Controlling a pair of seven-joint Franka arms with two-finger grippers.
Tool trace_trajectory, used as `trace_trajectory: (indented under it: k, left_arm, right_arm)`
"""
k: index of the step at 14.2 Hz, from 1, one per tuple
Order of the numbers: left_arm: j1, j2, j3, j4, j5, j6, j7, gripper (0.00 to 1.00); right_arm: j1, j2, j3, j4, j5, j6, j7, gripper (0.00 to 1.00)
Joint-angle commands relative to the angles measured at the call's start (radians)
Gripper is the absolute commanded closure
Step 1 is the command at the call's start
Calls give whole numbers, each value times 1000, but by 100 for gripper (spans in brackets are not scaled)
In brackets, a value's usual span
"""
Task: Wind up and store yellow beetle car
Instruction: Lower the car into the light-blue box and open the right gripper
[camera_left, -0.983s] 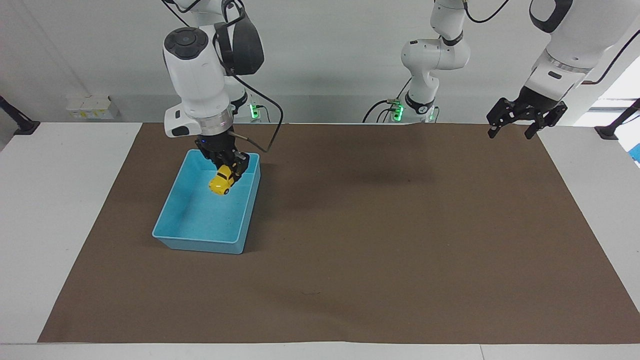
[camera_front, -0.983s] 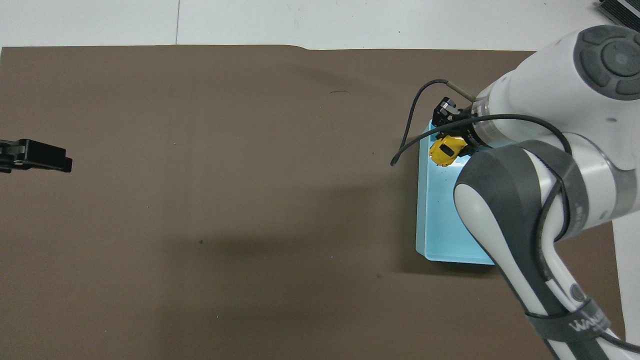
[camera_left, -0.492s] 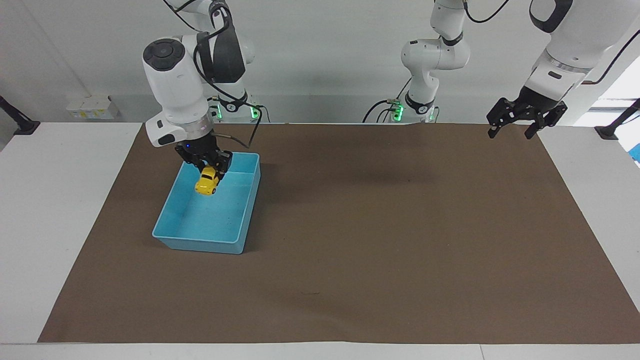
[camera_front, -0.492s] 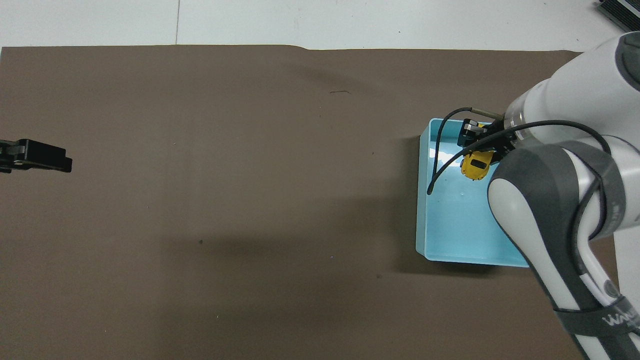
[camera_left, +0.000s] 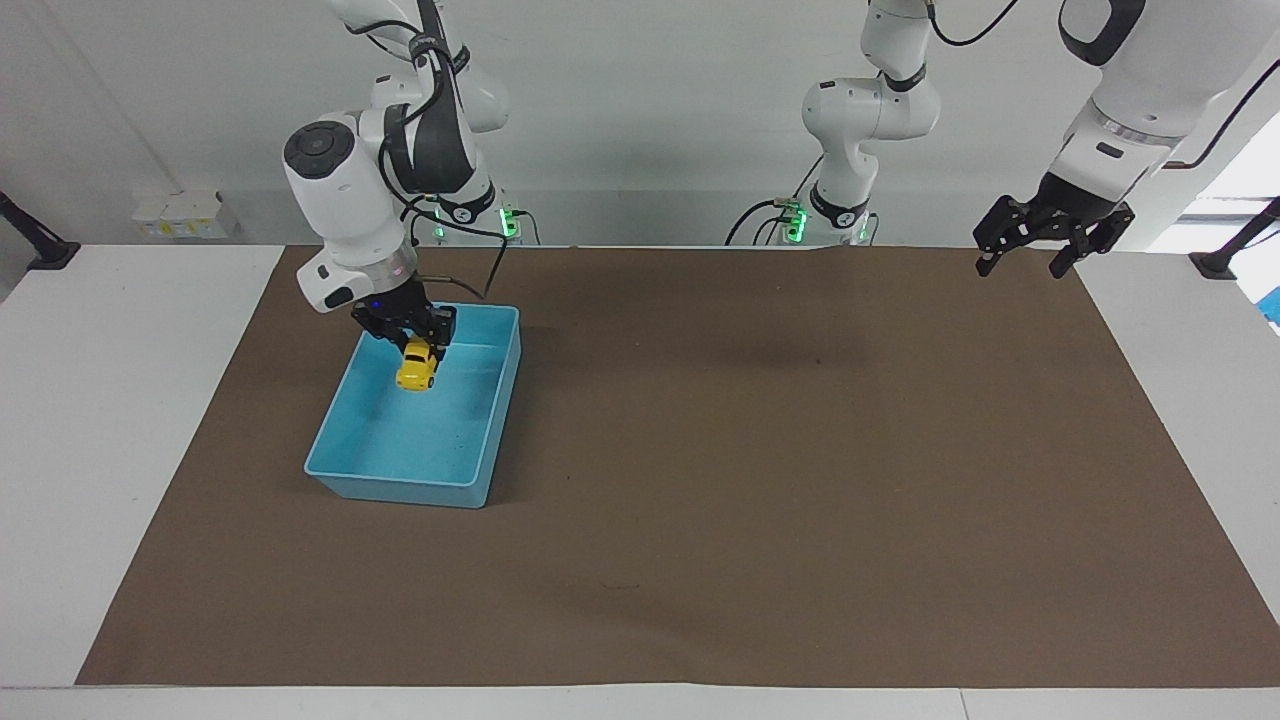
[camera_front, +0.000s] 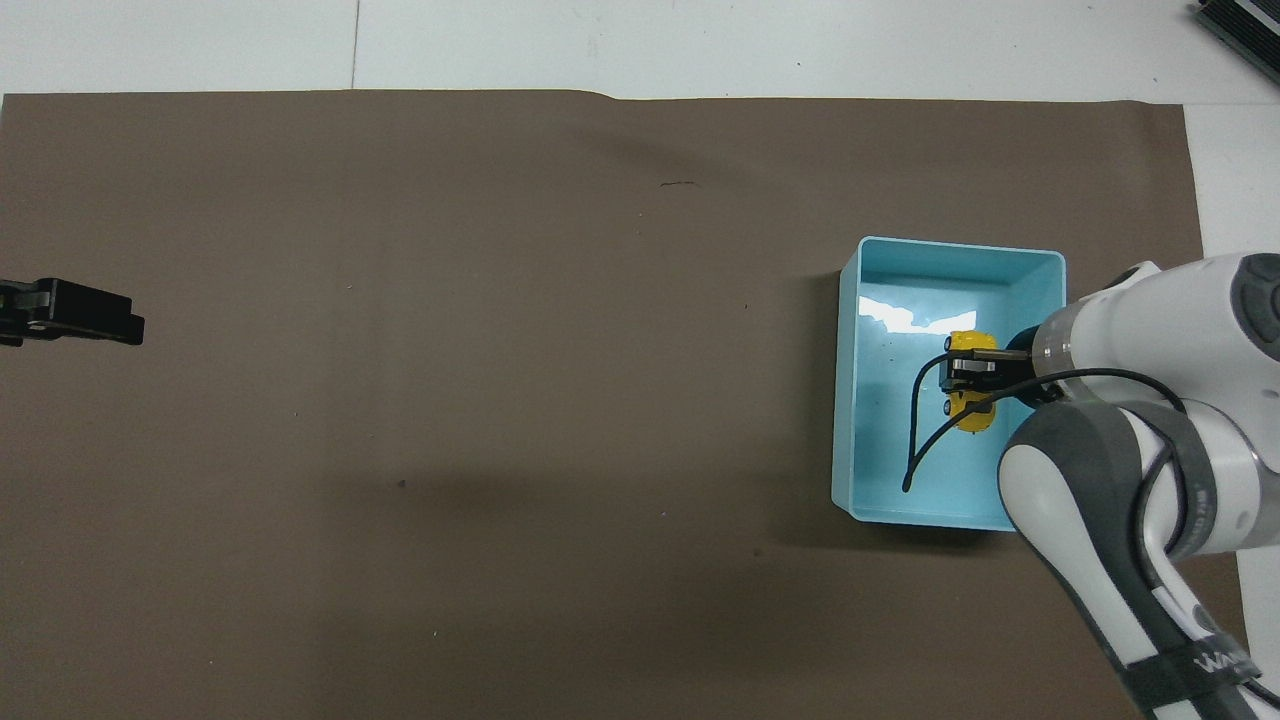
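Two arms work over one brown mat (camera_left: 760, 480) that covers most of the white table (camera_left: 110, 420); bare white strips show at both ends. Toward the right arm's end sits a light blue bin (camera_left: 500, 400), a smooth, shallow plastic rectangle with rounded corners, well inside the mat's edge. The right gripper (camera_left: 412, 335) is above the bin's walls, over the part of its floor nearer the robots, its fingers clamped on the yellow car (camera_left: 416, 368). The car is small, glossy and rounded, with dark wheels; it is held clear of the bin floor. In the overhead view the gripper (camera_front: 975, 368) covers the middle of the car (camera_front: 972, 412), and a black cable (camera_front: 915, 440) loops over the bin's floor beside it. The rest of the bin is open. Flat, matte mat stretches bare from the bin to the left arm's end, where the left gripper (camera_left: 1050, 250) waits, raised over the mat about midway along that end, fingers spread apart.
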Motion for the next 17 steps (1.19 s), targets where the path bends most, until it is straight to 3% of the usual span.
trace_trajectory:
  k: [1, 15, 16, 17]
  left_arm:
    - [11, -12, -6, 2, 9, -21, -8, 0]
    - [11, -12, -6, 2, 9, -21, -8, 0]
    - [11, -12, -6, 2, 9, -21, -8, 0]
    - [11, -12, -6, 2, 9, -21, -8, 0]
  right_arm:
    - [-25, -35, 6, -114, 34, 116, -112, 100]
    - [-28, 56, 7, -408, 34, 566, -154, 100]
    - [-26, 66, 7, -408, 34, 574, -155, 60]
    - [-26, 67, 7, -407, 34, 572, -154, 1]
